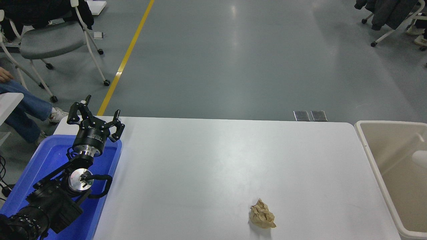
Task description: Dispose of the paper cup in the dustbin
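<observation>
The paper cup (420, 158) shows as a blurred cream-white shape at the picture's right edge, inside the beige dustbin (387, 122), which stands at the table's right end. My right gripper holds it. My right arm and gripper are out of view. My left arm is parked at the lower left over the blue tray, its gripper (96, 114) open and empty.
A crumpled brown paper ball (262, 214) lies on the white table (206, 166) near the front right. A bright blue tray (46, 156) sits at the table's left end. A chair (50, 38) and a seated person's legs (23, 103) are at the far left.
</observation>
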